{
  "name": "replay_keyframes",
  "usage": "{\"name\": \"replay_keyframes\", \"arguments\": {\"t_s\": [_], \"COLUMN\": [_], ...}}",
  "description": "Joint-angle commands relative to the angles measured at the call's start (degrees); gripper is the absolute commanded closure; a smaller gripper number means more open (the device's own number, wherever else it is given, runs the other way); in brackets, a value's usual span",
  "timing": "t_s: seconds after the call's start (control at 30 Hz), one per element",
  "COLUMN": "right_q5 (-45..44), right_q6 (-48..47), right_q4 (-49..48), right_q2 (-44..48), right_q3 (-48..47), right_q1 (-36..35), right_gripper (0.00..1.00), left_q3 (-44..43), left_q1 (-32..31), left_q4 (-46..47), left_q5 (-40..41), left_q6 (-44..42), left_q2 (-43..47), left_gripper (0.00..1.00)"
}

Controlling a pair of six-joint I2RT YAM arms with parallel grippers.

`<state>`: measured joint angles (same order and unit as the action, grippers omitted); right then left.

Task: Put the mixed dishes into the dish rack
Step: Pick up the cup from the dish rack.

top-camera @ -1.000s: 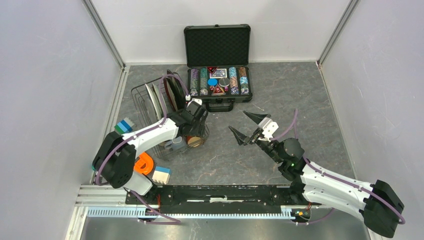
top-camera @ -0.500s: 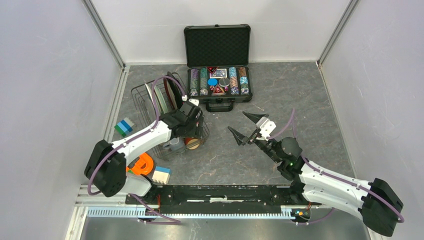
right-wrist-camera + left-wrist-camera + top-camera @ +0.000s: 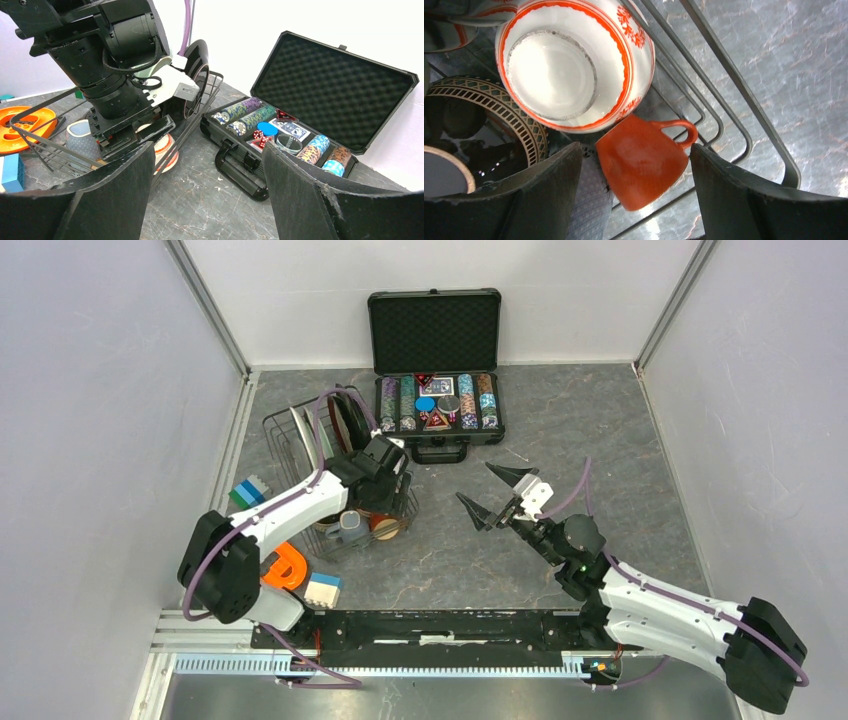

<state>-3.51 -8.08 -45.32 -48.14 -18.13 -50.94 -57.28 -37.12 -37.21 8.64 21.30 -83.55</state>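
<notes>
The black wire dish rack stands at the left, with several plates upright at its far end. My left gripper hangs open over the rack's near right corner. In the left wrist view an orange cup lies on its side on the rack wires between the spread fingers, with gaps on both sides. Beside the cup a white bowl with red pattern lies bottom up, next to a lattice-rimmed plate. A pale grey-blue cup stands in the rack. My right gripper is open over bare table, empty.
An open black case of poker chips lies at the back centre, its handle toward my right gripper. An orange ring toy, a white-and-blue block and a blue-green block sit near the rack's left and near sides.
My left gripper has shifted slightly toward the far side over the rack and its elbow has swung. The right arm has not moved.
</notes>
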Motion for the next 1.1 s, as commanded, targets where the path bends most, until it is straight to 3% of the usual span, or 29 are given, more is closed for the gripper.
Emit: {"name": "replay_keyframes", "arguments": {"t_s": [0.0, 0.3, 0.53, 0.9, 1.07], "right_q5": [-0.1, 0.3, 0.3, -0.5, -0.7], "right_q6": [-0.6, -0.5, -0.6, -1.2, -1.2], "right_q4": [-1.4, -1.4, -1.4, -0.7, -0.9], "right_q2": [1.3, 1.2, 1.5, 2.3, 2.1], "right_q3": [-1.0, -1.1, -1.1, -0.9, -0.9], "right_q1": [0.2, 0.3, 0.3, 0.4, 0.5], "right_gripper": [0.18, 0.17, 0.17, 0.17, 0.17], "left_q3": [-4.7, -7.7, -7.6, -8.0, -7.4], "left_q1": [-1.4, -1.4, -1.4, -2.9, -3.6], "left_q4": [-12.9, -19.2, -18.3, -16.4, -16.4], "left_q5": [-5.0, -4.0, -2.9, 0.3, 1.4], "left_q6": [-7.5, -14.7, -16.8, -15.9, -14.8], "left_q2": [0.3, 2.3, -2.4, -8.5, -9.1], "left_gripper": [0.16, 0.14, 0.23, 0.5, 0.7]}}
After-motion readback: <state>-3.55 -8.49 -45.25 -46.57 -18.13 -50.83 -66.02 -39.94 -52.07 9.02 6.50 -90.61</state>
